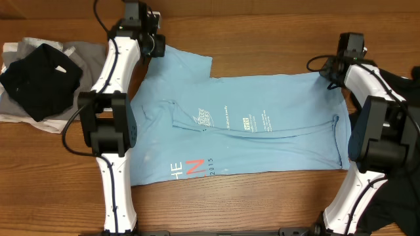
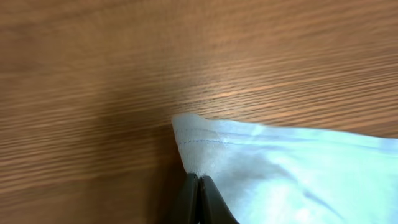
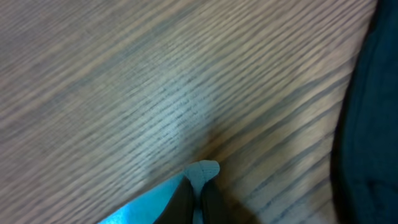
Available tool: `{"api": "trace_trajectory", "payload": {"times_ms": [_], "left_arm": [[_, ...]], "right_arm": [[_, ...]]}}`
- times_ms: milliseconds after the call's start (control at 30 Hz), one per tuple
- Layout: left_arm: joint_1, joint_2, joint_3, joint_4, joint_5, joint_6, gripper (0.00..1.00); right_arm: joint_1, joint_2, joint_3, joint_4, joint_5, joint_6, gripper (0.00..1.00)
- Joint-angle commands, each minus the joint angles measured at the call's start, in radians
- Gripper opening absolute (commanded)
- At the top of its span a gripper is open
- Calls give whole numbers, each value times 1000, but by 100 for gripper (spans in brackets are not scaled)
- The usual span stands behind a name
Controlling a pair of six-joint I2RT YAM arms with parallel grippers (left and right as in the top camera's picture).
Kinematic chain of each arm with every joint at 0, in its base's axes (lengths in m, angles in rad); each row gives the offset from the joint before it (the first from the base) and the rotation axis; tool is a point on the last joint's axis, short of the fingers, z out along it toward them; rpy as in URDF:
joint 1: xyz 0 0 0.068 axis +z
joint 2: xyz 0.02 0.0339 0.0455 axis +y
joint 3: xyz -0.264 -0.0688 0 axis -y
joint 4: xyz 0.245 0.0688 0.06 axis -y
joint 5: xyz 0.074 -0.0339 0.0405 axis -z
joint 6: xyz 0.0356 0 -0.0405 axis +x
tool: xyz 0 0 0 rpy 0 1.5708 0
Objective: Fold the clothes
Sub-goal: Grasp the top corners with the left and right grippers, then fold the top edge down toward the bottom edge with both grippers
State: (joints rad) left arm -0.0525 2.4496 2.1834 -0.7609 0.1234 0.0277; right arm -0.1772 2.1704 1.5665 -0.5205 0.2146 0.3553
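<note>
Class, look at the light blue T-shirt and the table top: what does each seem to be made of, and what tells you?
Light blue T-shirt: thin, soft knit cloth, probably cotton jersey, matte; it lies limp and creased.
Table top: wood or wood-look laminate, smooth with a slight sheen; brown grain lines run across it.

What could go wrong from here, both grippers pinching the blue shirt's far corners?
1. The right gripper holds only a small tip of the T-shirt; it may slip out under pull.
2. The black garment lies close beside that corner and could get dragged along.
3. The left gripper bites right at the hem corner; uneven tension might skew the fold.
</note>
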Motion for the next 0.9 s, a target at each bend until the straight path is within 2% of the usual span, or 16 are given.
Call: {"api": "trace_trajectory", "payload": {"times_ms": [0, 233, 467, 633, 867], "left_arm": [[-9, -105, 8, -31, 8, -6, 4], [-9, -186, 8, -191, 8, -10, 4], [5, -255, 8, -341, 8, -73, 4], [23, -275, 8, -469, 4, -73, 4], [53, -275, 8, -553, 4, -98, 4]], "right_arm": [[-9, -6, 63, -31, 14, 65, 4], [-14, -73, 64, -109, 13, 96, 4], [-69, -135, 64, -251, -25, 268, 4], [-131, -159, 64, -295, -162, 266, 4], [-166, -161, 64, -335, -179, 266, 4]]}}
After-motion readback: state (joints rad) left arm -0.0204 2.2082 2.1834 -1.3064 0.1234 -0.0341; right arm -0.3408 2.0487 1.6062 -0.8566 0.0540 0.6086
